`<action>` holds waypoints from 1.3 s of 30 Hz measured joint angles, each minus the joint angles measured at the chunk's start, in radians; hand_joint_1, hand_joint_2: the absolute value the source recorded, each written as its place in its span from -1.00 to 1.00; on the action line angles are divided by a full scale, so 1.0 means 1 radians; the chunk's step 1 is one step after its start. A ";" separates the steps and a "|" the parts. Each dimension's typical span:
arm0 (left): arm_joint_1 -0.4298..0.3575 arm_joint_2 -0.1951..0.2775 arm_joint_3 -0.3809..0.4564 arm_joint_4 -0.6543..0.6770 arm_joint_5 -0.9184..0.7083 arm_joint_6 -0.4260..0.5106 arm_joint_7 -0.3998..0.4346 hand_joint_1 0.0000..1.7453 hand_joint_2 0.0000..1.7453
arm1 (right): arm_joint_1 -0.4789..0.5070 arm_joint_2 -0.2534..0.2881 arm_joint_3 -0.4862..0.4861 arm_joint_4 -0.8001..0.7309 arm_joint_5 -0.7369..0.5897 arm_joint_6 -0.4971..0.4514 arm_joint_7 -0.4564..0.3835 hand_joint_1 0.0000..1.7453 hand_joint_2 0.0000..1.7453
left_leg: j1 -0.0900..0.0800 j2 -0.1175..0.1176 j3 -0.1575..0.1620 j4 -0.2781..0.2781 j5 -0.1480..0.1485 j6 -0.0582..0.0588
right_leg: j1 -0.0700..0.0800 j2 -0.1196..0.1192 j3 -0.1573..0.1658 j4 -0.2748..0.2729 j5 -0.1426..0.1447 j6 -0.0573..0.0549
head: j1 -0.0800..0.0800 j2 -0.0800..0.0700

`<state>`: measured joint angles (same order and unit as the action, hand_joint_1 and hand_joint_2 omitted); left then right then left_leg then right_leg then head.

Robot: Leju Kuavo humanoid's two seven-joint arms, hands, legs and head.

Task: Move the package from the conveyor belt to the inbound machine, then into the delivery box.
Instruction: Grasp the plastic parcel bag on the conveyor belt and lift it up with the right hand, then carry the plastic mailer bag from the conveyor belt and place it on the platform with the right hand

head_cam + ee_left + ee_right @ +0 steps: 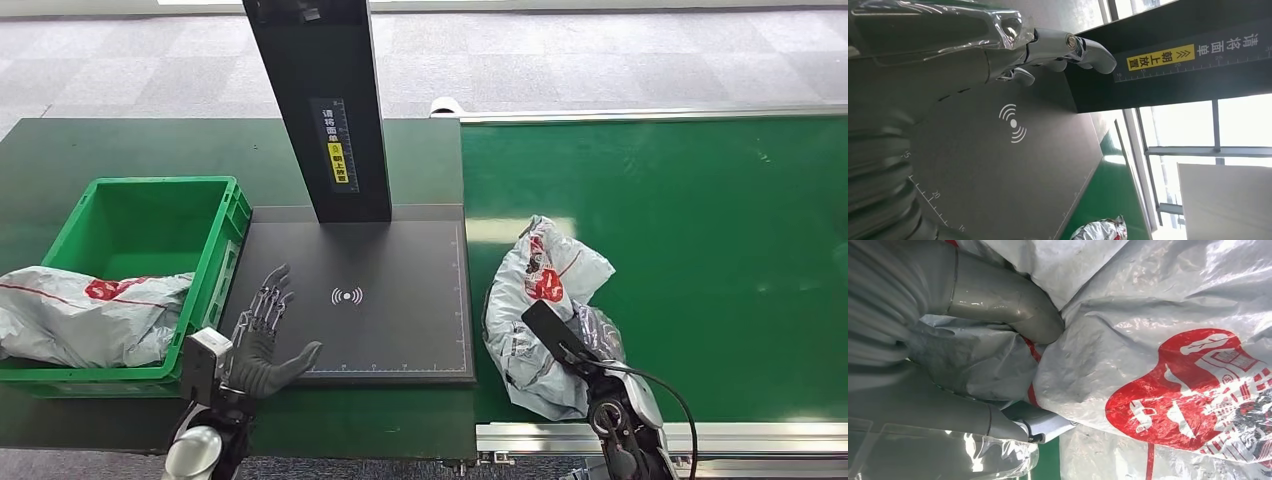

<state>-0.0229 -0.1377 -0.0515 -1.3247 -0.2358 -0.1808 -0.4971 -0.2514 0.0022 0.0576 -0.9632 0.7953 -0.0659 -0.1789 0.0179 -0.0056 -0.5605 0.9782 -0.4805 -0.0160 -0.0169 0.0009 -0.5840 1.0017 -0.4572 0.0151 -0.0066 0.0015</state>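
We're judging the task as barely started: the grey poly mailer package w/ red logo is lying crumpled on the green conveyor belt, near edge, just right of the inbound machine's black scan pad. Our right hand is closing on it; in the right wrist view the thumb is pressing into a fold and fingers are bunching the plastic from the other side, so we're reading it as gripped, tho it isn't lifted yet. Our left hand is hovering over the pad's near-left corner, fingers spread, holding nothing.

Left to do, as we're seeing it: lift pkg, set it on the pad under the black scanner post, then shift it into the green delivery crate at left. That crate is already holding another grey mailer, draping over its near-left rim.

Surface: dark green tabletop w/ the belt running right, metal rail along its near edge. Room: grey carpet tiles at the far side; windows are showing in the left wrist view.
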 joint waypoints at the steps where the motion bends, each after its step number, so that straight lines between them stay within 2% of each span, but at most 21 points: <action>1: 0.001 0.000 0.000 -0.001 0.000 0.000 0.000 -1.00 1.00 | 0.002 0.000 0.000 -0.005 -0.003 -0.001 -0.003 1.00 1.00 | 0.000 0.000 0.000 0.000 0.000 0.000 | 0.000 0.000 0.000 0.000 0.000 0.000 | 0.000 0.000; 3: 0.001 0.000 0.001 -0.002 0.001 0.000 -0.002 -1.00 1.00 | 0.008 0.002 -0.002 -0.019 -0.025 -0.012 -0.028 1.00 1.00 | 0.000 0.000 0.000 0.000 0.000 0.000 | 0.000 0.000 0.000 0.000 0.000 0.000 | 0.000 0.000; 6: 0.001 0.000 0.004 -0.002 0.002 0.000 -0.015 -1.00 1.00 | 0.030 0.010 -0.015 -0.073 -0.109 -0.059 -0.129 1.00 1.00 | 0.000 0.000 -0.001 0.000 0.000 0.000 | 0.000 0.000 -0.001 0.000 0.000 0.000 | 0.000 0.000; 10: -0.002 0.000 0.007 -0.002 -0.002 0.019 -0.040 -1.00 1.00 | 0.082 0.033 -0.048 -0.218 -0.240 -0.149 -0.273 1.00 1.00 | 0.000 0.000 -0.002 0.000 0.000 0.000 | 0.000 0.000 -0.002 0.000 0.000 0.000 | 0.000 0.000; 15: -0.019 -0.001 0.008 -0.001 0.018 0.051 -0.070 -1.00 1.00 | 0.158 0.070 -0.064 -0.421 -0.290 -0.277 -0.387 1.00 1.00 | 0.000 0.000 -0.003 0.000 0.000 0.000 | 0.000 0.000 -0.003 0.000 0.000 0.000 | 0.000 0.000; 18: -0.031 -0.001 0.008 -0.001 0.044 0.078 -0.080 -1.00 1.00 | 0.183 0.088 -0.054 -0.513 -0.264 -0.315 -0.413 1.00 1.00 | 0.000 0.001 -0.003 0.000 0.000 0.000 | 0.000 0.000 -0.003 0.000 0.000 0.000 | 0.000 0.000; 22: -0.049 -0.005 0.008 -0.001 0.069 0.133 -0.082 -1.00 1.00 | 0.176 0.097 -0.003 -0.579 -0.143 -0.345 -0.403 1.00 1.00 | 0.000 0.001 -0.003 0.000 0.000 0.000 | 0.000 0.000 -0.003 0.000 0.000 0.000 | 0.000 0.000; 25: -0.066 -0.008 0.009 0.004 0.094 0.146 -0.084 -1.00 1.00 | 0.134 0.096 0.057 -0.576 -0.065 -0.307 -0.377 1.00 1.00 | 0.000 0.001 -0.003 0.000 0.000 0.000 | 0.000 0.001 -0.002 0.000 0.000 0.000 | 0.000 0.000; 29: -0.086 -0.010 0.009 0.022 0.121 0.153 -0.107 -1.00 1.00 | 0.036 0.094 0.167 -0.467 0.003 -0.166 -0.352 1.00 1.00 | 0.000 0.003 -0.002 0.000 0.000 0.000 | 0.000 0.002 -0.002 0.001 0.000 0.000 | 0.000 0.000; 32: -0.103 -0.010 0.007 0.043 0.134 0.162 -0.120 -1.00 1.00 | -0.042 0.095 0.255 -0.322 -0.008 -0.053 -0.352 1.00 1.00 | 0.001 0.001 -0.004 0.000 0.001 0.000 | 0.001 0.001 -0.003 0.001 0.000 0.000 | 0.000 0.000; 36: -0.124 -0.008 0.000 0.075 0.158 0.180 -0.127 -1.00 1.00 | -0.204 0.115 0.394 -0.028 -0.024 0.074 -0.325 1.00 1.00 | 0.001 0.005 -0.003 0.000 0.001 -0.001 | 0.001 0.003 -0.004 0.001 0.002 -0.002 | 0.000 0.000; 39: -0.127 -0.007 -0.006 0.086 0.170 0.186 -0.127 -1.00 1.00 | -0.278 0.134 0.475 0.145 -0.037 0.135 -0.300 1.00 1.00 | 0.001 0.001 -0.004 0.000 0.001 -0.001 | 0.001 0.000 -0.004 0.001 0.001 -0.002 | 0.000 0.000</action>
<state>-0.1495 -0.1443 -0.0580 -1.2388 -0.0662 0.0056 -0.6239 -0.5294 0.1365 0.5327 -0.8184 0.7579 0.0688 -0.4791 0.0190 -0.0050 -0.5648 0.9784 -0.4792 -0.0166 -0.0159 0.0013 -0.5884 1.0030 -0.4558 0.0135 -0.0065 0.0015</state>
